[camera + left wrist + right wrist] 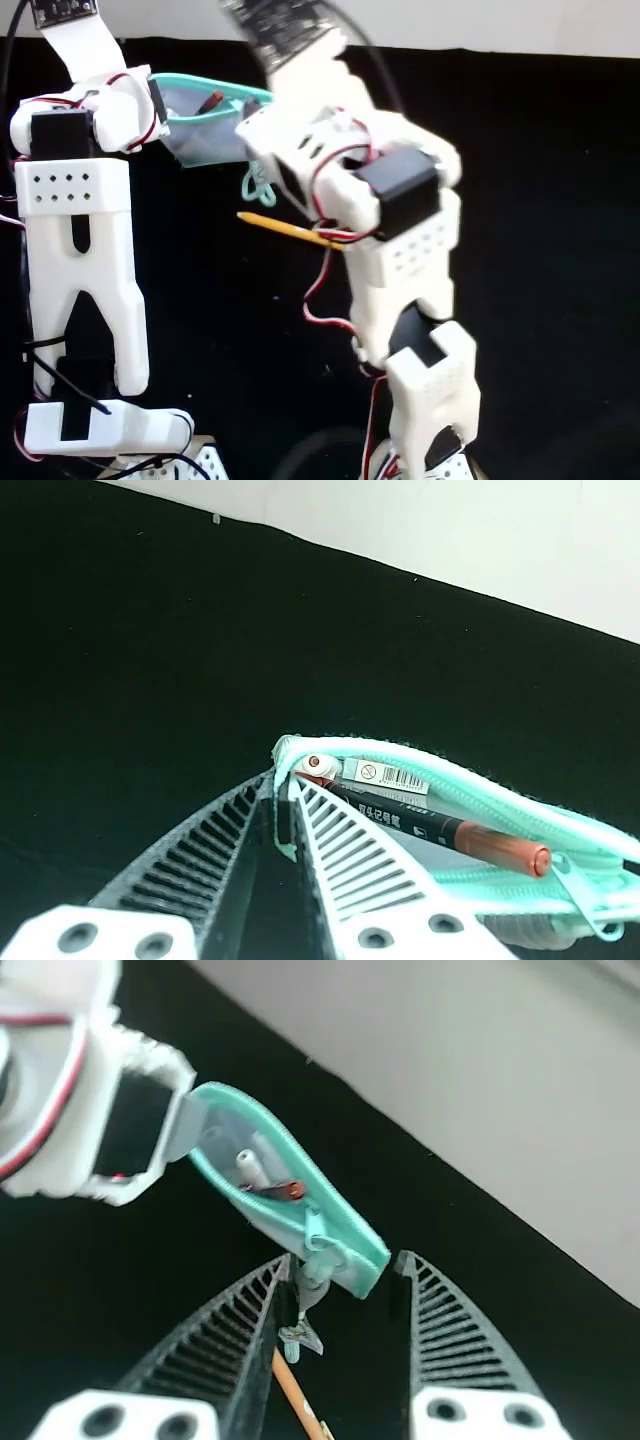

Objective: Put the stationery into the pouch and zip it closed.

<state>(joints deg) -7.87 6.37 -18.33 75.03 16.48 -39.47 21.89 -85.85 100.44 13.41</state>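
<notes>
Two arms, high view: both are white, blocky printed plastic over a black cloth (540,300). My left pincer (157,100) meets one end of the mint-green pouch (205,130), a soft fabric sleeve near the cloth's far edge.
Hidden, high view: my right wrist (350,170) covers the pouch's other end.
Loose item, high view: a thin yellow pencil (283,228) lies outside the pouch, and one end runs under my right arm. A loop of teal cord (255,185) shows between pouch and pencil.
Grip, left wrist view: my left pincer's ribbed fingers (340,850), one dark and one white, are pressed together with the pouch's corner pinched at their tips.
Contents, left wrist view: the mouth gapes between two rows of zipper teeth. Inside lies a black marker (440,830) with a coppery-red cap, beside a round-ended white piece (318,764) that I cannot identify.
Cut off, left wrist view: the zip slider (585,895) sits at the far end, close to the frame's edge.
Grip, right wrist view: my right pincer (345,1260) is spread wide and grips nothing, with a ribbed finger on either side of the pouch's slider end. I cannot tell whether the nearer finger touches the slider.
Extra, right wrist view: the marker's red cap shows inside the pouch. The pencil runs out of frame between my fingers.
</notes>
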